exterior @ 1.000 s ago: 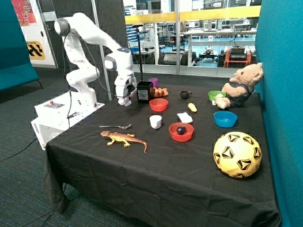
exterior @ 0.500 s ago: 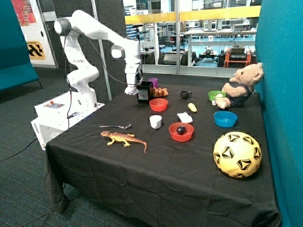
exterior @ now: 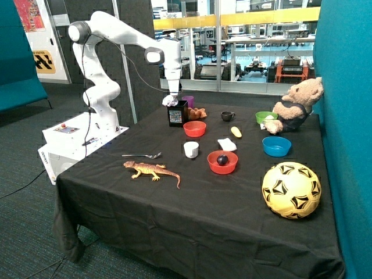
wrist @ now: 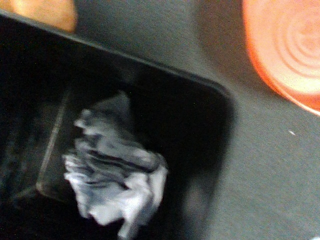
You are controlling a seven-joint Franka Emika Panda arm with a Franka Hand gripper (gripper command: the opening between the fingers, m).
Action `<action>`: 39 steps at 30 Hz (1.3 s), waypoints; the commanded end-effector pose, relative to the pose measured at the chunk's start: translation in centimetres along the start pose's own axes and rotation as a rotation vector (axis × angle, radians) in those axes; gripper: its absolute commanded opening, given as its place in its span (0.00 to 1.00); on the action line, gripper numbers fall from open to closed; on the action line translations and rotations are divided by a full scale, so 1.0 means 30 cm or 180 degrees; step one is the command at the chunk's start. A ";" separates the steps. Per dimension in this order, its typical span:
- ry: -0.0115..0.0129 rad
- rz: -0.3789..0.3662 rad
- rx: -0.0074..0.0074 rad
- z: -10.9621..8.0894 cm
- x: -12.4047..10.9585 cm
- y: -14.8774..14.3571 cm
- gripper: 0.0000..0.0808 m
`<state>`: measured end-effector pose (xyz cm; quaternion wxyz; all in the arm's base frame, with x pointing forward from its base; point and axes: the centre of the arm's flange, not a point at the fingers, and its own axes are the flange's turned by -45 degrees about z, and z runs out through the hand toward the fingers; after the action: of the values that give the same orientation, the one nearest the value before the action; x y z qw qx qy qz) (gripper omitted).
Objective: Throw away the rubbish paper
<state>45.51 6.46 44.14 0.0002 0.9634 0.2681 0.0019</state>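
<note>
The gripper (exterior: 171,100) is hovering over the black bin (exterior: 177,114), apparently pinching a crumpled paper ball (exterior: 170,101) — light, soft, best nipped across its bulging folds — while the red bowl (exterior: 195,128) is sitting just beside the bin.
</note>
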 end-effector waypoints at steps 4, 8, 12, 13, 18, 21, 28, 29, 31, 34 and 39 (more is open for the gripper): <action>-0.00109 -0.0335 0.00048 -0.029 0.101 -0.154 0.00; -0.00109 -0.0415 0.00049 -0.029 0.127 -0.191 0.00; -0.00108 -0.0435 0.00050 -0.019 0.146 -0.212 0.00; -0.00109 -0.0424 0.00050 -0.011 0.151 -0.214 0.00; -0.00109 -0.0316 0.00048 0.046 0.162 -0.201 0.00; -0.00110 -0.0264 0.00047 0.068 0.156 -0.192 0.00; -0.00110 -0.0236 0.00046 0.088 0.142 -0.188 0.00; -0.00110 -0.0282 0.00047 0.087 0.143 -0.190 0.03; -0.00109 -0.0300 0.00047 0.086 0.149 -0.192 0.40; -0.00109 -0.0336 0.00048 0.089 0.154 -0.196 0.76; -0.00109 -0.0348 0.00048 0.093 0.156 -0.203 0.87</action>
<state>46.55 13.96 41.74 -0.0011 0.9490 0.3153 -0.0028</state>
